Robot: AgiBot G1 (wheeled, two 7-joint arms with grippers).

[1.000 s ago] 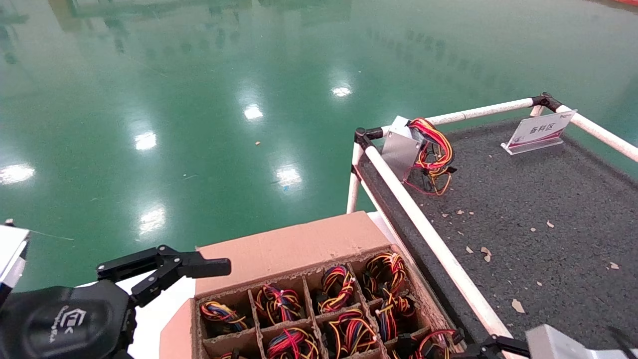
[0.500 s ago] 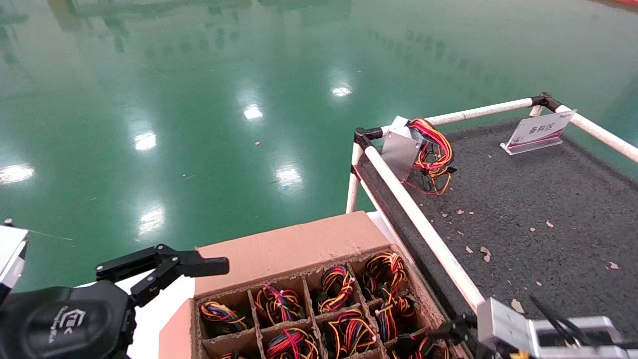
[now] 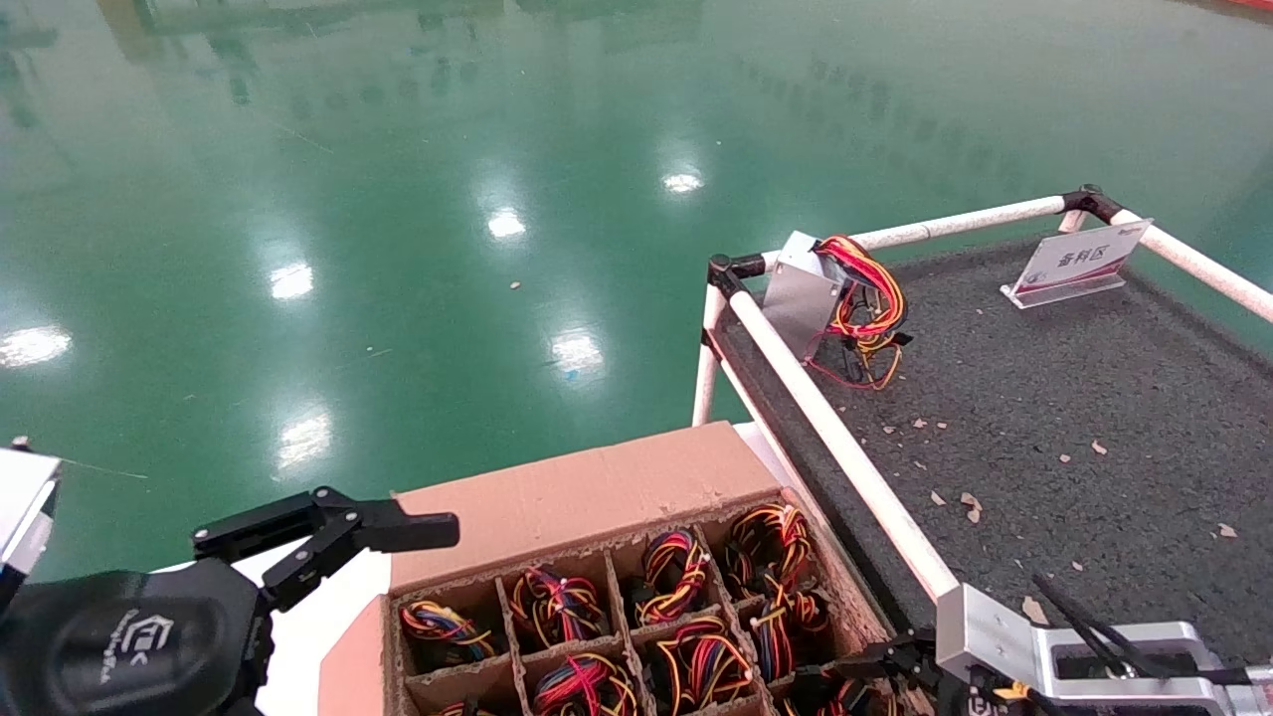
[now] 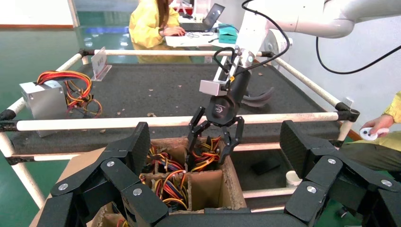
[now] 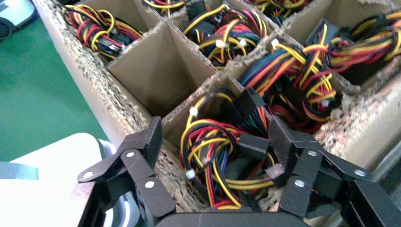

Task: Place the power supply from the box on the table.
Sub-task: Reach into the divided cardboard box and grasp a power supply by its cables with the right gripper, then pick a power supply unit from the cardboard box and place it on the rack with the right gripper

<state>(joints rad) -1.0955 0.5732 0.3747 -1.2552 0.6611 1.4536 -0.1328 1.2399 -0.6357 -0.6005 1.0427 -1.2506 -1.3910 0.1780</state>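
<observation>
Since a second ago, my right hand (image 3: 895, 661) is swinging in over the box (image 3: 597, 497) from the tabletop (image 3: 1094, 418). Left hand (image 4: 213, 189) is idling open beside it. Right wrist: spread fingers (image 5: 146, 142) are straddling the power supply (image 5: 222, 156) in its corner cell.

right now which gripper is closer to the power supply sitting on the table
Right. The right gripper is open over the box cells beside the table rail; the left gripper is open past the box's far side from the power supply.

box (image 3: 597, 497) near cells cut off below.
</observation>
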